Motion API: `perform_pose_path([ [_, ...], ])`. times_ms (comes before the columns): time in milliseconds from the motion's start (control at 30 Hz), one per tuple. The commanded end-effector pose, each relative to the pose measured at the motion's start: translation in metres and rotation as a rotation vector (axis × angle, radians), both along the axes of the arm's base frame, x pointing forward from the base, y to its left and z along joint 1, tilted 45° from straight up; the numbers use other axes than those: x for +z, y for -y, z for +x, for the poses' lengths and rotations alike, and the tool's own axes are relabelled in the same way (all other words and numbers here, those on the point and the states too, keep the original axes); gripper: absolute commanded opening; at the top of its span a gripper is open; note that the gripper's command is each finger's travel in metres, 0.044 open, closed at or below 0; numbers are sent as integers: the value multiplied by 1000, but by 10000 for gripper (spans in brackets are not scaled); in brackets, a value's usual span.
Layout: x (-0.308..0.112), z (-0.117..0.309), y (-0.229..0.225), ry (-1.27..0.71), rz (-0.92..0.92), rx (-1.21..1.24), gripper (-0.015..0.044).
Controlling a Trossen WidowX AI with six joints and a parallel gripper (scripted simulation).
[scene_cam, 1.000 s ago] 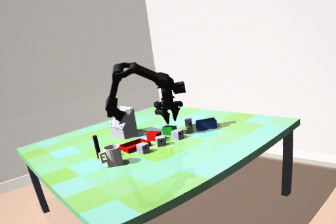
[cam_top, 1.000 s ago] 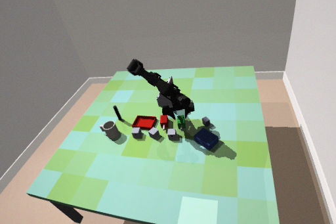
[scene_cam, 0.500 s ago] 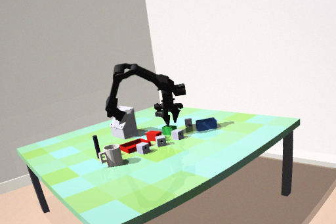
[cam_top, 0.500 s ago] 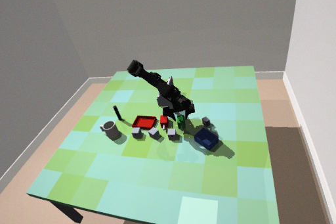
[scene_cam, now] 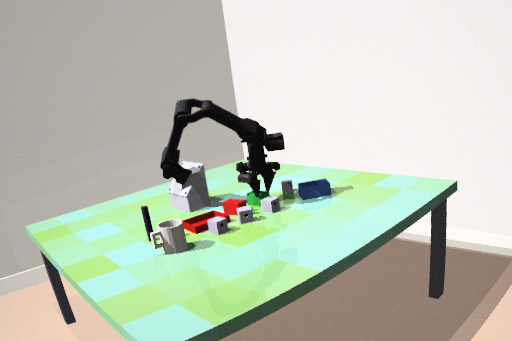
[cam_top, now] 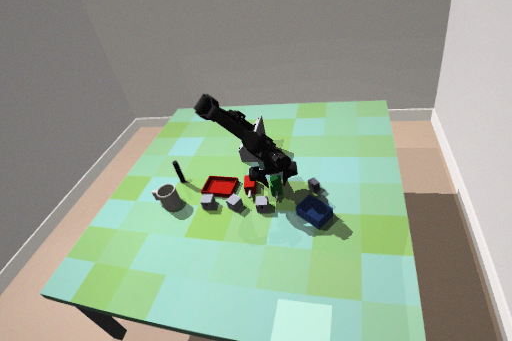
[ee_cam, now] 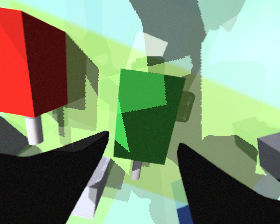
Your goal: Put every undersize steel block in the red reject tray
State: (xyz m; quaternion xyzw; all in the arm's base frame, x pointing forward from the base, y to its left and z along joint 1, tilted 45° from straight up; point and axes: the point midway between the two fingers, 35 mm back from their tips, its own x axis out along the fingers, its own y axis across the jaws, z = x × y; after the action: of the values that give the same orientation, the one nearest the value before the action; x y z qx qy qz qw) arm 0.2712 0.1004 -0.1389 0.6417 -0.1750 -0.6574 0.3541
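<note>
- Evidently, the sorting is standing at an early stage: the red reject tray (cam_top: pixel 220 187) (scene_cam: pixel 199 221) is holding no block, so no reject is lying in it.
- Three steel blocks are sitting in a loose row on the worktop (cam_top: pixel 225 267) (scene_cam: pixel 235 277), and a fourth steel block (cam_top: pixel 314 185) (scene_cam: pixel 287 189) (ee_cam: pixel 277 155) is resting near the blue bin (cam_top: pixel 314 213) (scene_cam: pixel 314 189) (ee_cam: pixel 184 215). Which of them are undersize is not showing.
- The green GO gauge (cam_top: pixel 276 185) (scene_cam: pixel 257 199) (ee_cam: pixel 147 120) is lying on the worktop, its pin outside every block, beside the red-handled gauge (cam_top: pixel 250 185) (scene_cam: pixel 234 206) (ee_cam: pixel 7 62).
- Gauging the bores, moving any undersize blocks, putting the gauge down and withdrawing are apparently all remaining.
- The tool (cam_top: pixel 274 183) (scene_cam: pixel 263 194) (ee_cam: pixel 143 141) is standing well open, though short of fully spread, and is gripping nothing.
- Its fingertips are hanging close over the green handle, one toward each side; whether either is touching it, I cannot tell.
- Presumably the arm is lining up to pick the gauge, so centring and closing squarely are mattering next.
</note>
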Motion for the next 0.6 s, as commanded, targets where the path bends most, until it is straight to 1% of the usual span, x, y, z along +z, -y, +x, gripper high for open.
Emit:
perform_pose_path([
  [0, -5, -1, 6, -6, -9, 4, 300],
  [567, -19, -1, 21, -6, -10, 4, 300],
])
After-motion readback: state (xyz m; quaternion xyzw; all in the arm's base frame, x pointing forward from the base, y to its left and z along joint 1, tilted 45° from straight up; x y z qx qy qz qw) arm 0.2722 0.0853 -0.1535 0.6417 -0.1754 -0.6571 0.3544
